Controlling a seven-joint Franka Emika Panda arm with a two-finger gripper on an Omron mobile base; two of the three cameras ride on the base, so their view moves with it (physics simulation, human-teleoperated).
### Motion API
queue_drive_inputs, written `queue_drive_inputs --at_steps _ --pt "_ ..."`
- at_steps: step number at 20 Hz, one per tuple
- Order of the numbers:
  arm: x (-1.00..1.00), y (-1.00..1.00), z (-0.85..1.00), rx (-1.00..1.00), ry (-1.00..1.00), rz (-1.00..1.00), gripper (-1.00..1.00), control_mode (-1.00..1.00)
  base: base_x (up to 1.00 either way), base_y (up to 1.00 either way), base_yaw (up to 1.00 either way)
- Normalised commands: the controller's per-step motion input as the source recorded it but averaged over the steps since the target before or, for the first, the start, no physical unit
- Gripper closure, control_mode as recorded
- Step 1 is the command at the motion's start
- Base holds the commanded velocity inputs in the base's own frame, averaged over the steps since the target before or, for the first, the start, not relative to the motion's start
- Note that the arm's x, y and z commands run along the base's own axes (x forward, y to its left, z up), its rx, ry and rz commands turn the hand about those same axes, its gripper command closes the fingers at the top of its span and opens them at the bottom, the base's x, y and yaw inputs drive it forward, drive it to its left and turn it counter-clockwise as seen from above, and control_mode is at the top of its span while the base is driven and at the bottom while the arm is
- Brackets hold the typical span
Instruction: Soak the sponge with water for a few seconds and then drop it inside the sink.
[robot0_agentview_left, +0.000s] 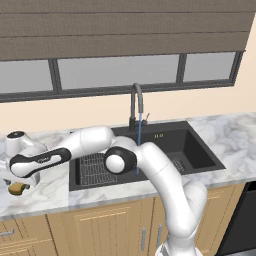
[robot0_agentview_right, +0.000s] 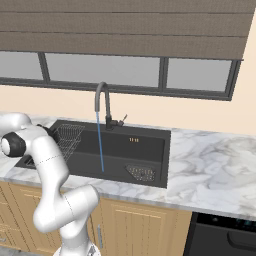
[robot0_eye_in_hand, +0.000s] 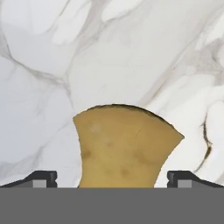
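Sponge (robot0_agentview_left: 18, 188) lies on the marble tabletop (robot0_agentview_left: 45, 190) at the far left, well left of the sink (robot0_agentview_left: 195, 150). Above it hangs the pincer (robot0_eye_in_hand: 112, 179), released, its two tips standing wide on either side of the sponge without touching it. Further right, water (robot0_agentview_left: 139, 145) falls in a thin blue stream from the faucet (robot0_agentview_left: 136, 102) into the black basin.

The arm (robot0_agentview_left: 150, 170) reaches far left, jaws spread wide.
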Motion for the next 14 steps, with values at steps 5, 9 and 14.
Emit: queue_drive_inputs --at_steps 5,9,14 --pt "0.0 0.0 -0.17 0.0 0.0 0.0 -1.0 -1.0 0.0 0.0 0.0" --pt "0.0 0.0 -0.21 0.0 0.0 0.0 -1.0 -1.0 0.0 0.0 0.0" --pt "0.0 0.0 -0.17 0.0 0.0 0.0 -1.0 -1.0 0.0 0.0 0.0"
